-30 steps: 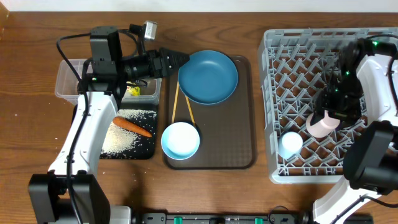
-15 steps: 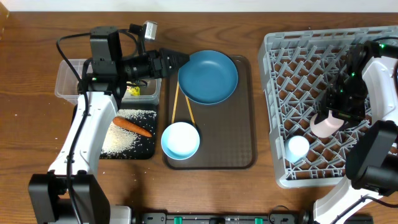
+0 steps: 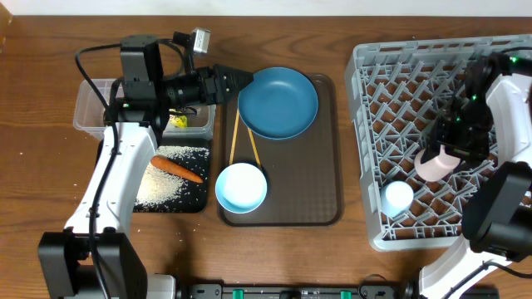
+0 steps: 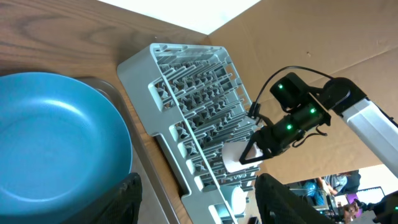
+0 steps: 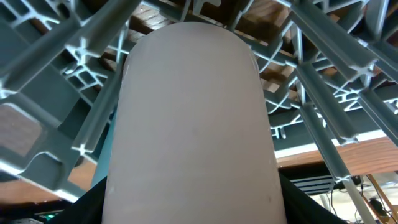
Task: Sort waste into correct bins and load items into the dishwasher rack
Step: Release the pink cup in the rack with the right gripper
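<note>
While hanging over the right side of the rack [image 3: 391, 75], clamped on the pink cup [image 3: 432, 166] with the right fingers [image 5: 295, 208], one on each side of it. Cannot tell whether touching the pegs below. Blue cup [image 3: 397, 196] down in the rack, just near and left of the pink one.

Left fingers [image 4: 127, 198] held apart, gripping nothing, level with the far-left rim of the plate [image 3: 278, 103]; rim just beside one finger, open gap beyond it. Plate at the far end of the brown tray [image 3: 316, 183], overlapping its far edge. Bowl [image 3: 241, 186] at the tray's near-left corner, white inside up. Chopsticks [image 3: 233, 141] between plate and bowl, running near to far along the tray's left side, far ends under the plate.

Left of the brown tray, on the table [image 3: 41, 191]: tub [image 3: 87, 104] farther off, partly hidden by the left arm, with the wrapper [image 3: 178, 121] showing at its right end. Black tray [image 3: 196, 198] nearer, touching the tub's near side. Rice [image 3: 162, 189] spread over the black tray, carrot [image 3: 176, 169] lying aslant on the rice.
</note>
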### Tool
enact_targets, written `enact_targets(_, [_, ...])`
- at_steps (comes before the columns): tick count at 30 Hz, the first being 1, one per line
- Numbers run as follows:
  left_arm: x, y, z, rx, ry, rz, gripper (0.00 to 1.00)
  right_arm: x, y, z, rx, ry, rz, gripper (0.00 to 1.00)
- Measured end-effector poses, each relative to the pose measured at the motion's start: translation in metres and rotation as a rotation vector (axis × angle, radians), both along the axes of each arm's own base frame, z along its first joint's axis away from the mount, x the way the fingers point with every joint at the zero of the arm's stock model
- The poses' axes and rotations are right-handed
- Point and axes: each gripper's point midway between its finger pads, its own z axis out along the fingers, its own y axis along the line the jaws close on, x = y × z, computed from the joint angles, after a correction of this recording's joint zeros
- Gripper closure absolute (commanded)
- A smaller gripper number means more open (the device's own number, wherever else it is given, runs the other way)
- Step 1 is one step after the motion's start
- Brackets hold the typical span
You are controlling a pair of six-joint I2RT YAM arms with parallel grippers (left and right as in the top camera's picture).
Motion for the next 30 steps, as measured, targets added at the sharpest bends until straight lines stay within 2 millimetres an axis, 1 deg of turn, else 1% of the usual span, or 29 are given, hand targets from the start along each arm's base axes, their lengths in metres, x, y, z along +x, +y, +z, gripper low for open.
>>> enact_targets(6, [0.000, 0.000, 0.000, 0.000, 0.000, 0.000, 0.41, 0.003, 0.000, 0.008, 0.002, -0.011, 0.002, 0.99])
enact_targets(18, [0.000, 0.000, 0.000, 0.000, 0.000, 0.000, 0.41, 0.002, 0.000, 0.011, 0.004, -0.009, 0.007, 0.99])
enact_targets(26, [0.000, 0.000, 0.000, 0.000, 0.001, 0.000, 0.41, 0.008, -0.001, 0.027, -0.003, -0.040, 0.010, 0.99])
enact_targets(30, [0.000, 0.000, 0.000, 0.000, 0.002, 0.000, 0.41, 0.009, -0.002, 0.030, -0.007, -0.043, 0.011, 0.99])
